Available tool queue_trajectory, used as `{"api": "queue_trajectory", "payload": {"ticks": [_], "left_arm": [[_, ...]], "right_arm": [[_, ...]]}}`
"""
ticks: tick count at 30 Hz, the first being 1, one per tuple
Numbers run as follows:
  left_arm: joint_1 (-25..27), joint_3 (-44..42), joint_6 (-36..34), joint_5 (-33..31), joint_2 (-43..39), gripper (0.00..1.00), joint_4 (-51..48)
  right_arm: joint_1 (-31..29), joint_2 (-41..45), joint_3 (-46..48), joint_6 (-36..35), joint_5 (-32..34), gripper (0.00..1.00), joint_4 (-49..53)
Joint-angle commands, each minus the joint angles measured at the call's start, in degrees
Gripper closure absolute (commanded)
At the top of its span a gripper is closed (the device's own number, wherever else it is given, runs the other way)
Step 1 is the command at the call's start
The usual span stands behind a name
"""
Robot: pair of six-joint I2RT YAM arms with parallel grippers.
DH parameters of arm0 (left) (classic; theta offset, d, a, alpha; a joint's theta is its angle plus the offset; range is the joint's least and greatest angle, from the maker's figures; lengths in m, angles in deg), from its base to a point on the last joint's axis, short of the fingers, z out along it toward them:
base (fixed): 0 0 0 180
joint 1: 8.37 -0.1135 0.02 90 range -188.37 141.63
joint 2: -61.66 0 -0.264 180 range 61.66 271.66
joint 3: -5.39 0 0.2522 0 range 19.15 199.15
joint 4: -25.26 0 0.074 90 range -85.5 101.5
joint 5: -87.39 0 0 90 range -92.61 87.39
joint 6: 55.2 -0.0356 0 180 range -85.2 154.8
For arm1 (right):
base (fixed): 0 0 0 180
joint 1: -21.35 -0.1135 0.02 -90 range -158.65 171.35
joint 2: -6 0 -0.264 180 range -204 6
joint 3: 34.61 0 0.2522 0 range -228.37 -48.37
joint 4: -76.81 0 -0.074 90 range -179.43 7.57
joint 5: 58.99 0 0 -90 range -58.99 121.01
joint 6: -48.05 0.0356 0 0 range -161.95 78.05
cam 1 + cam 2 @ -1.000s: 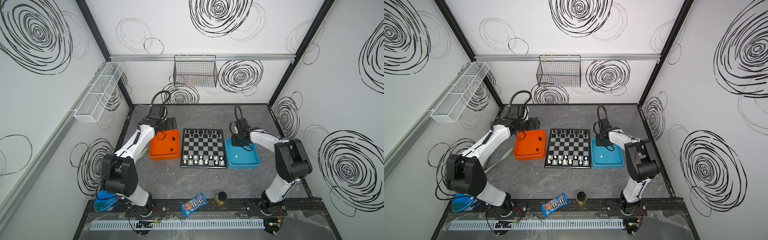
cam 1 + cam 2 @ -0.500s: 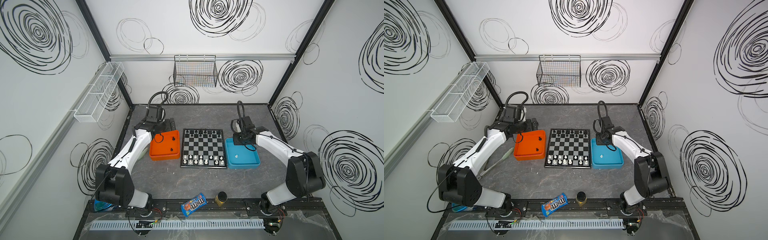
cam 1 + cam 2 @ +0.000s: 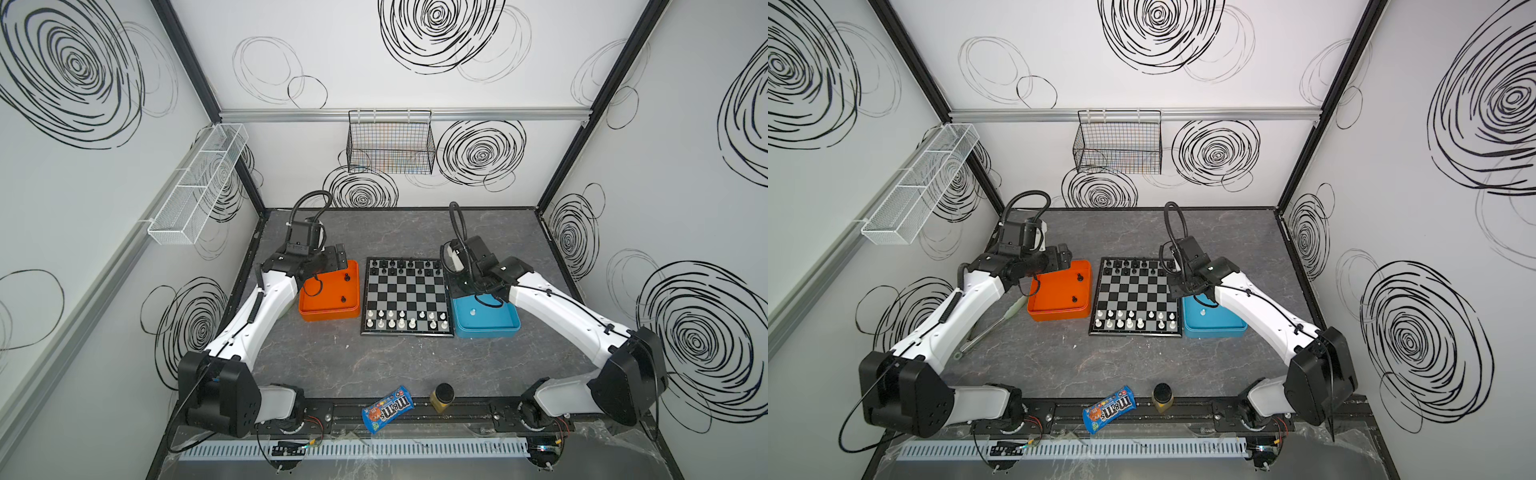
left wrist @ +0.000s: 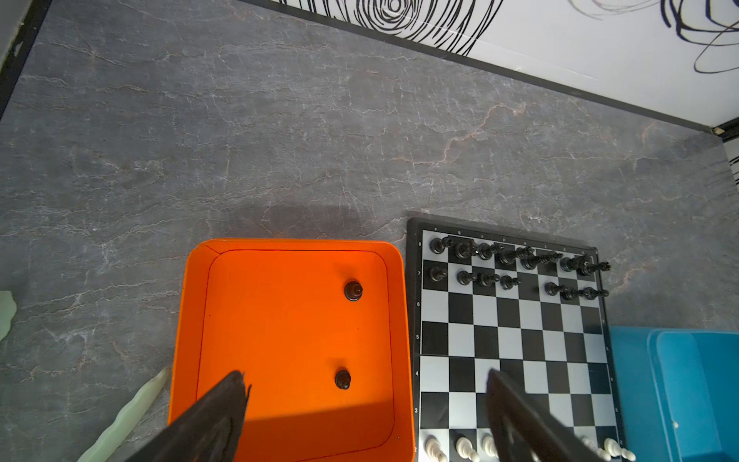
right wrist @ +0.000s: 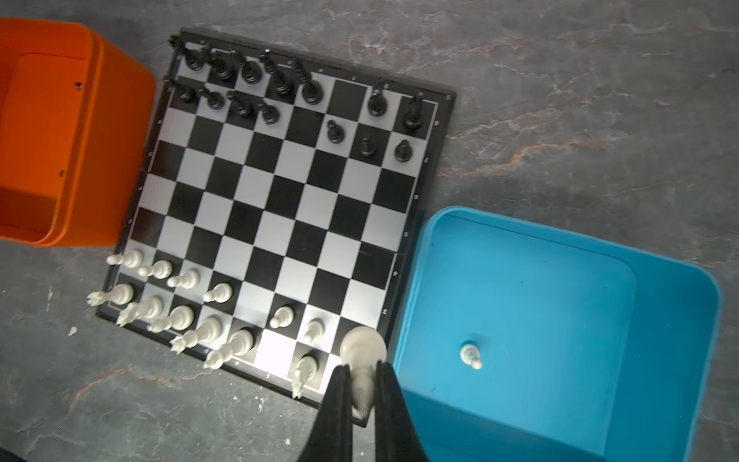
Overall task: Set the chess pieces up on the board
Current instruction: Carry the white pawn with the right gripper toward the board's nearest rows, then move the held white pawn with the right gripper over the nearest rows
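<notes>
Gripped narrow in the right end effector (image 5: 362, 366): a white piece (image 5: 363, 347), long axis along the fingers (image 5: 340, 400), round base pointing away from the wrist toward the bench (image 3: 374, 365), slimmer end up between the pads. Hanging about where the board (image 3: 405, 297) meets the blue tray (image 5: 560, 320). Spread wide over the orange tray (image 4: 192, 312): the left end effector (image 4: 366, 374), above two upright black pieces (image 4: 353, 290). Printed along the board's edge in the left wrist view: 8 down to 3. Readable on the blue candy bag (image 3: 387, 408) at the bench's front: "m&m's".
</notes>
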Motion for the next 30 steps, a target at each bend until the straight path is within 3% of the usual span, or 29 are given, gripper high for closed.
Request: {"api": "queue_trajectory", "payload": {"ticks": [1, 11, 30], "left_arm": [[-1.0, -1.0, 0.1, -1.2, -1.6, 0.04, 0.0], [-1.9, -2.1, -0.1, -1.7, -3.0, 0.04, -0.3], [-2.2, -2.2, -0.9, -1.3, -0.1, 0.04, 0.2]], "right_arm": [[-4.1, 1.7, 1.3, 4.3, 0.9, 0.90, 1.4], [-14.3, 1.0, 5.4, 10.3, 1.8, 0.90, -2.0], [-14.3, -6.8, 4.0, 10.5, 3.0, 0.90, -4.3]]}}
